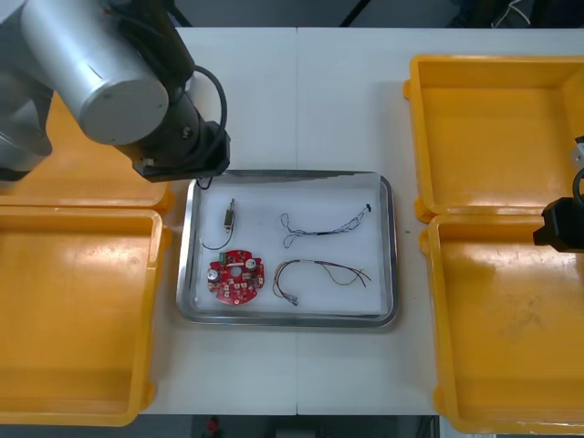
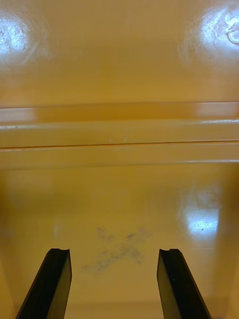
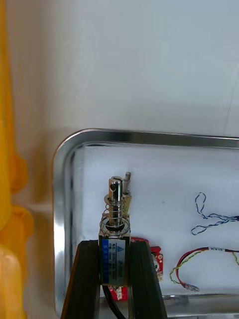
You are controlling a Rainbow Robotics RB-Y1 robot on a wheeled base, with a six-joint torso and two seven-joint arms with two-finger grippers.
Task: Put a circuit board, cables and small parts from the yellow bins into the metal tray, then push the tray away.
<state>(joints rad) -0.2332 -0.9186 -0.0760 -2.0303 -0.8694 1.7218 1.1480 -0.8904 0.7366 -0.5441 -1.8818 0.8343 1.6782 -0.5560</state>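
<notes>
My left gripper point(image 3: 114, 244) is shut on a small metal part point(image 3: 115, 219), a blue-labelled block with a spring and pin, held above the far left corner of the metal tray point(image 3: 63, 164). In the front view my left arm's wrist point(image 1: 178, 137) hangs over the tray's point(image 1: 388, 246) far left corner. On the tray's white inside lie a red circuit board point(image 1: 235, 276), a twisted blue and white cable point(image 1: 324, 225), a red and yellow cable point(image 1: 319, 272) and another small metal part point(image 1: 230, 214). My right gripper point(image 2: 114, 284) is open over the right yellow bins point(image 2: 119, 75).
Two yellow bins point(image 1: 73, 310) stand at the left of the tray and two point(image 1: 497, 119) at the right, their floors bare where seen. The right gripper point(image 1: 561, 228) sits at the view's right edge, above the rims where the right bins meet. Bare table lies beyond the tray.
</notes>
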